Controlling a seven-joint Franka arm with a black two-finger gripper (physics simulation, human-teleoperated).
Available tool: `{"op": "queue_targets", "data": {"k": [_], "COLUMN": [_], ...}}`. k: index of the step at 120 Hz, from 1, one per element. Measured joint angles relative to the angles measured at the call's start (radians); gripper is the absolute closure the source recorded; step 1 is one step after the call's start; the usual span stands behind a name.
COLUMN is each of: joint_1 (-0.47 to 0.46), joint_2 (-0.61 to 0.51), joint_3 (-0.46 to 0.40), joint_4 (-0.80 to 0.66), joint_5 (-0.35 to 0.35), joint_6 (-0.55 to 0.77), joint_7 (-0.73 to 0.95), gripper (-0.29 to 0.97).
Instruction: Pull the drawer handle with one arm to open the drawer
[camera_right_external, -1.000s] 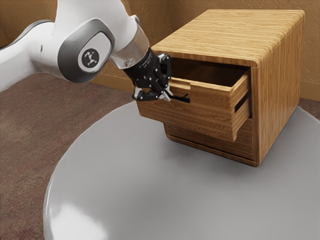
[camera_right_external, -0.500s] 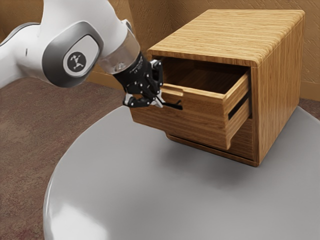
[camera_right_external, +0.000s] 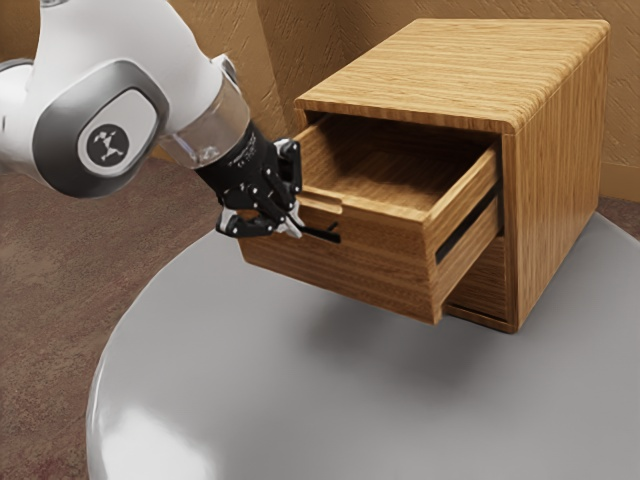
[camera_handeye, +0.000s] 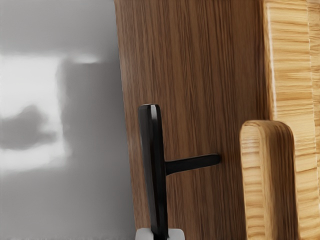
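Note:
A light wooden cabinet stands on the round grey table. Its upper drawer is pulled well out toward the exterior view's left, and the inside looks empty. My black gripper is at the drawer's front, shut on the thin black drawer handle. In the wrist view the handle runs as a dark bar just off the brown drawer front, joined to it by a short post. A silver fingertip touches the bar's near end.
A lower drawer front sits flush in the cabinet beneath the open one. The grey tabletop extends in front of the cabinet and under the hand. Brown carpet surrounds the table, with a wood-panelled wall behind.
My hand has moved toward the exterior view's left and slightly down, keeping hold of the handle. The upper drawer has slid further out of the cabinet with it.

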Motion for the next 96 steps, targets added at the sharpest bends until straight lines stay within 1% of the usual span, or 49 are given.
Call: {"op": "queue_targets", "data": {"k": [96], "joint_1": [-0.004], "joint_2": [-0.126], "joint_3": [0.002], "joint_4": [-0.128], "joint_5": [-0.002], "joint_6": [0.002], "joint_7": [-0.004], "gripper": [0.79]}}
